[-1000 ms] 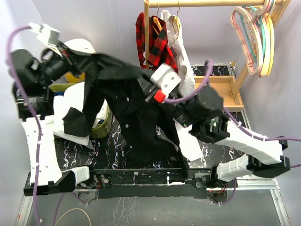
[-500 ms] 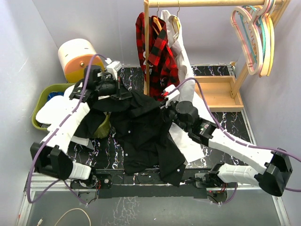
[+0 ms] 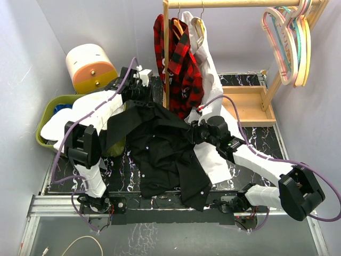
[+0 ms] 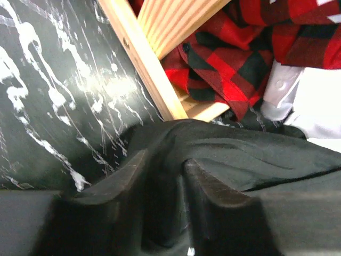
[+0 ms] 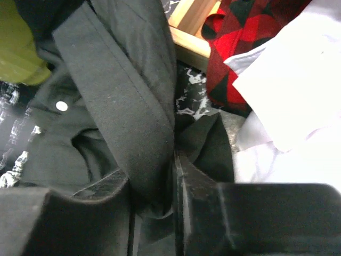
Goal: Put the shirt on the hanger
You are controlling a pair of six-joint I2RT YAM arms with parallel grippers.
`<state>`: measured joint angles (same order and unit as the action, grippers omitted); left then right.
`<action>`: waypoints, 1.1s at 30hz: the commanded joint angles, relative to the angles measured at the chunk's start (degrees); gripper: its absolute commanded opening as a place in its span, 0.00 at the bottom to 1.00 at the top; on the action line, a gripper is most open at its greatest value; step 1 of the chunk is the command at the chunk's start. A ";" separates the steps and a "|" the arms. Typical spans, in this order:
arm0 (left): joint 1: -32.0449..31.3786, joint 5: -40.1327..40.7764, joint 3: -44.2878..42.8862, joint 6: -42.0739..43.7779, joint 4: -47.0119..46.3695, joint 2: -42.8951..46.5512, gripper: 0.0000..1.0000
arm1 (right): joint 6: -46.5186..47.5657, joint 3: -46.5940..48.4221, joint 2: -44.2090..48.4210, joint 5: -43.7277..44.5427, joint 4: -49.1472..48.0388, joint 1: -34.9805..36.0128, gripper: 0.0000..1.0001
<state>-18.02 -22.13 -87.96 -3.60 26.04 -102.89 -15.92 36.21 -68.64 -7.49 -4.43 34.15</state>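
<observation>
The black shirt (image 3: 165,152) lies spread on the marbled table (image 3: 261,141), its hem towards the near edge. My left gripper (image 3: 140,102) is opening on the shirt's far left shoulder, next to the rack post; in the left wrist view black cloth (image 4: 240,154) fills the gap between its fingers (image 4: 128,173). My right gripper (image 3: 193,132) is opening on the shirt's right upper edge; in the right wrist view a black band of cloth (image 5: 122,117) with a white button beside it runs between its fingers (image 5: 192,181). No free pale wood hanger shows.
A wooden rack post (image 3: 165,53) stands just behind the shirt, with a red plaid shirt (image 3: 178,58) and a white shirt (image 3: 208,69) hanging. Pastel hangers (image 3: 290,37) hang at the far right above a wooden shelf (image 3: 250,104). A green bin (image 3: 48,114) and a white-orange container (image 3: 90,66) stand at the left.
Both arms came down and moved back towards the rack with the shirt. It hung raised between them a second ago and now lies on the table.
</observation>
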 commanded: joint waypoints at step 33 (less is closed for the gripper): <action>-0.41 -10.79 -3.61 24.13 31.21 28.38 0.92 | 30.84 84.75 -21.92 61.31 33.14 -7.93 0.72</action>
<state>-18.50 -31.40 -91.98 19.22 56.21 -77.30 6.09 120.73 -87.48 36.05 32.16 28.32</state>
